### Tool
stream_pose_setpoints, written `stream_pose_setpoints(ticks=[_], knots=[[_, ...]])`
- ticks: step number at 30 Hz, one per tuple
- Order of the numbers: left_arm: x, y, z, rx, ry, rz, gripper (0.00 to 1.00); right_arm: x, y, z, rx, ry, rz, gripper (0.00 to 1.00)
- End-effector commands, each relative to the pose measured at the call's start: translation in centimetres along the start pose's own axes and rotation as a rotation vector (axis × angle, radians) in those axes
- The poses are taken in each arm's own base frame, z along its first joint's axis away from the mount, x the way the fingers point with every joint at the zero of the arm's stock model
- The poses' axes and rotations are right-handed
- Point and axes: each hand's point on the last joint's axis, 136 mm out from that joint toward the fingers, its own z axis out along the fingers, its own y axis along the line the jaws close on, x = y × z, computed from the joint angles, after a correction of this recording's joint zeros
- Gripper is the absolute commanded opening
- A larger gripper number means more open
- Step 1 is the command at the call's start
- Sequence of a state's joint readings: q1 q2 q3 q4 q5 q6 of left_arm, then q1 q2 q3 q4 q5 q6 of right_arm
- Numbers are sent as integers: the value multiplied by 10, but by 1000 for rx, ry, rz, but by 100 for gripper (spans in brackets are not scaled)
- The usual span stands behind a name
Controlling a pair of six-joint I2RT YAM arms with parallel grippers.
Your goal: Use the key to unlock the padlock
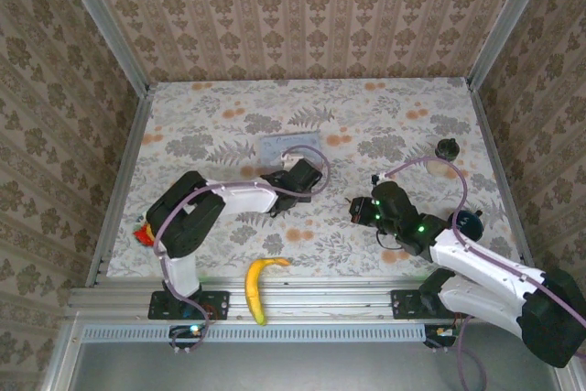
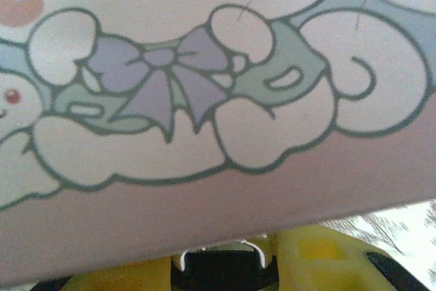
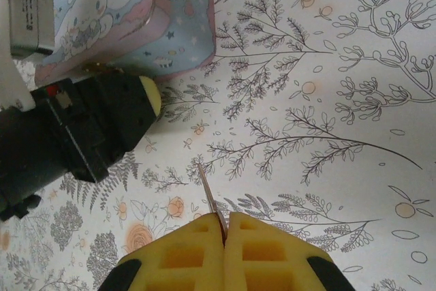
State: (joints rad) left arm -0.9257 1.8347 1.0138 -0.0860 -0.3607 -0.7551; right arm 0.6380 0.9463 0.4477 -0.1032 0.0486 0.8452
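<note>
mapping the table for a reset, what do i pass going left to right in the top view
red thing → banana → right hand, shut on key → jar

Soft even light, faint shadows; left wrist view blurred, right sharp.

The top view looks steeply down from above and behind the arm bases, taking in the whole desk point(image 1: 394, 125). The left wrist camera is very close to the cartoon tin point(image 2: 218, 100) just ahead of the left claw point(image 2: 225, 264). The right wrist camera looks down past the right claw point(image 3: 223, 236); the same tin lies ahead-left.
</note>
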Motion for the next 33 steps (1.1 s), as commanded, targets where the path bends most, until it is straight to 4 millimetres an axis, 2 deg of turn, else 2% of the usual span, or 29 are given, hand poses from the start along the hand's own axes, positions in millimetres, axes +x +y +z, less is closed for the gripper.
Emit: stream_pose_setpoints(ticks=[1,5,13,27,29,33], knots=[[15,1,-5,17,55,-72,5,4,-9,-2,30,9,16,0],[18,2,0,5,65,-70,15,4,-8,-2,31,14,12,0],[9,8,2,-6,48,-68,35,2,-6,-2,22,8,14,0],[2,9,8,-33,41,-44,38,-1,-3,-2,18,0,5,0],[1,9,8,-39,40,-38,36,-1,-3,-2,17,0,4,0],[1,7,11,-39,41,-25,22,0,-4,-2,18,1,5,0]])
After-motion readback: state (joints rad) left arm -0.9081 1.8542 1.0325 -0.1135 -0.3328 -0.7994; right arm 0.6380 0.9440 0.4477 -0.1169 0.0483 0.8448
